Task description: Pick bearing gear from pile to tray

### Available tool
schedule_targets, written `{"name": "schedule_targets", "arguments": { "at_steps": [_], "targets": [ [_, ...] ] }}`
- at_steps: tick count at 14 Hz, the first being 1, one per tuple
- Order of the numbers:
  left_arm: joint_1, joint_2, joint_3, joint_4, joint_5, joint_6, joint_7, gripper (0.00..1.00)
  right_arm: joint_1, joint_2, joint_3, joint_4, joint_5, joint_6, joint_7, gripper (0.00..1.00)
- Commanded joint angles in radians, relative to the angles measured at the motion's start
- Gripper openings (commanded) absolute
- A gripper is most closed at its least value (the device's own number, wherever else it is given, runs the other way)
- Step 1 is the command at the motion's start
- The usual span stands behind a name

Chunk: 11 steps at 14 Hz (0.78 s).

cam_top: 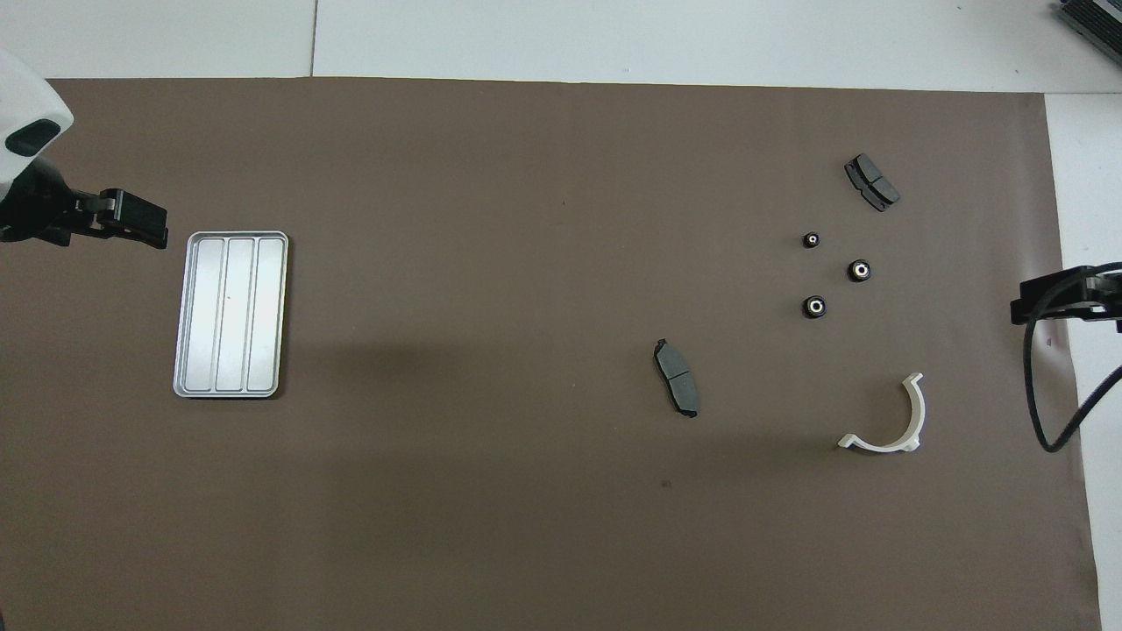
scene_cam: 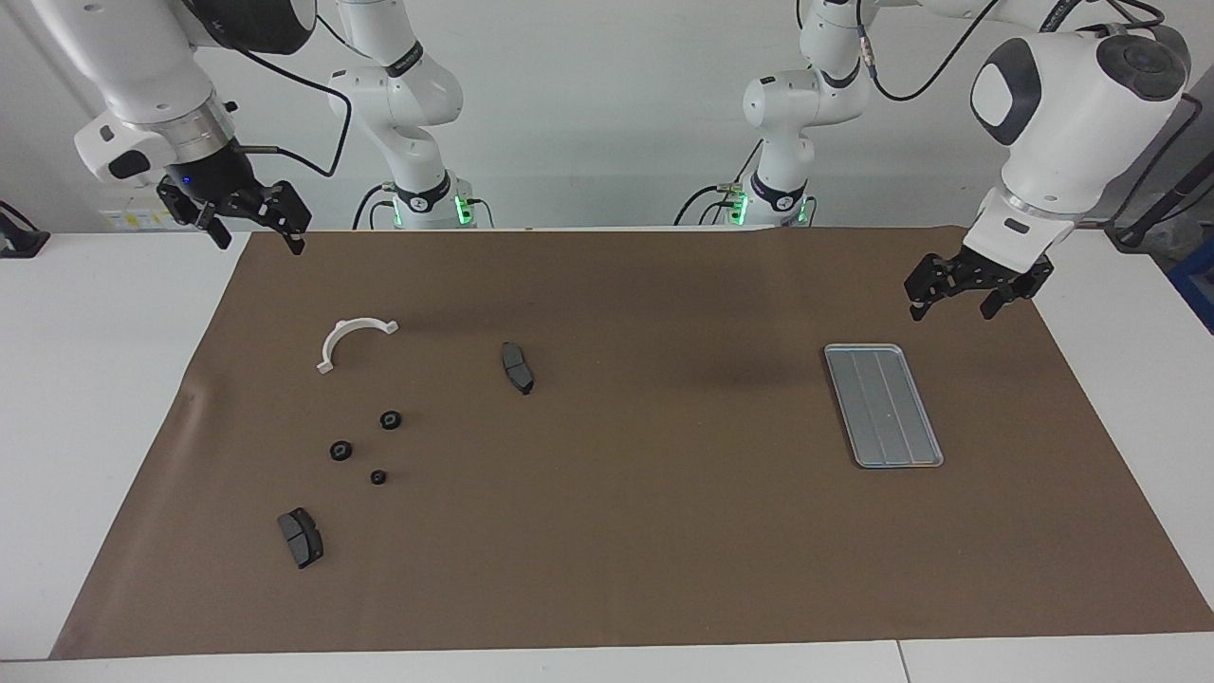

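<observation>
**Two arms wait above a brown mat, gears and tray lying well apart**

We see a white counter [scene_cam: 95,398] covered by a large brown mat [scene_cam: 626,531].

In the facing view, the loose parts lie in the left half of the frame. Three small black round gears sit near one another in the lower left of the mat: one gear [scene_cam: 390,419] highest, a second gear [scene_cam: 341,451] just below and left of it, and a third, smaller gear [scene_cam: 378,477] lowest. Above them lies a white half-ring bracket [scene_cam: 353,340]. A dark grey curved pad [scene_cam: 301,537] lies below the gears, and a second dark pad [scene_cam: 517,367] lies alone toward the middle of the frame. None of these parts touch.

The silver tray [scene_cam: 883,405] sits in the right half of the frame, well apart from the gears. It is flat and rectangular with rounded corners, a raised rim and lengthwise grooves. Nothing lies in it.

The right gripper [scene_cam: 248,220] hangs in the upper left of the facing view, over the mat's top corner. Its fingers stand apart and hold nothing. The left gripper [scene_cam: 977,290] hangs in the upper right of the frame, over the mat just above the tray. Its fingers also stand apart and hold nothing.

In the overhead view everything is mirrored: the tray [cam_top: 230,314] appears at the left, the gears at the upper right, and only the grippers' tips show at the frame's side edges.
</observation>
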Motion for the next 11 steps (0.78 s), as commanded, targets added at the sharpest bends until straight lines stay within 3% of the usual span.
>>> {"name": "schedule_targets", "arguments": {
  "at_steps": [1, 11],
  "targets": [
    [0.0, -0.036, 0.006, -0.043, -0.015, 0.01, -0.009, 1.0, -0.007, -0.005, 0.004, -0.005, -0.012, -0.002, -0.024, 1.0],
    [0.001, -0.036, 0.006, -0.043, -0.015, 0.01, -0.009, 1.0, -0.006, -0.022, 0.006, -0.068, 0.003, 0.067, 0.016, 1.0]
  ]
}}
